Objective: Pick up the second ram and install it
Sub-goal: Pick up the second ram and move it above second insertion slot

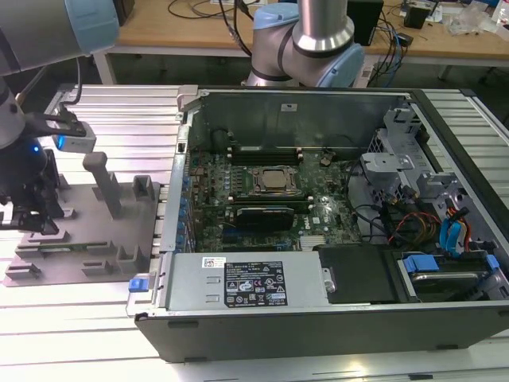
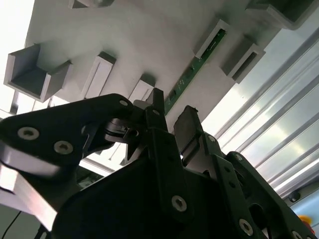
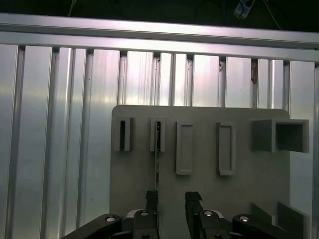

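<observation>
Aluminium slatted table (image 1: 127, 111), wooden desk (image 1: 199, 24) behind; second ram (image 3: 157, 159) edge-up on grey plate (image 3: 239, 189) below part-open, empty end effector (image 3: 172, 196).

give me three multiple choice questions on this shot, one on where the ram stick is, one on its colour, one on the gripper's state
1. Where is the second ram?
A) standing on edge in a slot of the grey fixture plate
B) lying flat on the floor
C) lifted in the air

2. What colour is its board?
A) red
B) green
C) white

3. How is the gripper?
A) shut on the ram
B) shut on a cable
C) open, with a gap between its fingers

Answers:
1 A, the first wrist view shows it edge-on in a slot on the plate.
2 B, the second wrist view shows a green strip.
3 C, both wrist views show the fingers apart.
</observation>
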`<action>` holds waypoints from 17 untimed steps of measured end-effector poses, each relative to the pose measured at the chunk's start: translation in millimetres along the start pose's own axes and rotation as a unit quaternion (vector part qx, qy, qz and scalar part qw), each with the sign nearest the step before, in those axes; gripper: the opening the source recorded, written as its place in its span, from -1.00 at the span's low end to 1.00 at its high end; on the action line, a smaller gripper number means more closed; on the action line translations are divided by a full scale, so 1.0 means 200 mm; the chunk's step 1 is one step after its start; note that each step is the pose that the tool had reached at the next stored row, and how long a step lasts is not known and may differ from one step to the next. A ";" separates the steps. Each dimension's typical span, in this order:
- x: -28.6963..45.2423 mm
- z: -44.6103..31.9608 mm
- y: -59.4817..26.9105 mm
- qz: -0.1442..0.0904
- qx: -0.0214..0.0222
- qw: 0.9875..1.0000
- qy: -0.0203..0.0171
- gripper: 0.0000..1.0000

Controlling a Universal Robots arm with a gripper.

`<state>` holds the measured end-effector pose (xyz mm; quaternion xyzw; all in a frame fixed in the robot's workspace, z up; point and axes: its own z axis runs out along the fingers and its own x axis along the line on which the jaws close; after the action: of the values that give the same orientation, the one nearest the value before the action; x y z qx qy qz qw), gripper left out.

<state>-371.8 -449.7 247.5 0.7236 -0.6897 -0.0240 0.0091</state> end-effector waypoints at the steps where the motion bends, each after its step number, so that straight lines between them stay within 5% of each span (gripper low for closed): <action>1: 0.004 0.008 0.000 0.000 0.000 1.000 0.000 -0.32; 3: 0.014 0.028 0.000 -0.001 0.000 1.000 0.000 -0.32; 12: 0.065 0.224 -0.007 -0.002 0.000 1.000 -0.002 -0.32; 16: 0.065 0.228 -0.007 -0.002 0.000 1.000 -0.002 -0.32; 17: 0.065 0.228 -0.007 -0.002 0.000 1.000 -0.002 -0.49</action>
<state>-371.9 -461.7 201.7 0.7250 -0.6882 -0.0258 0.0073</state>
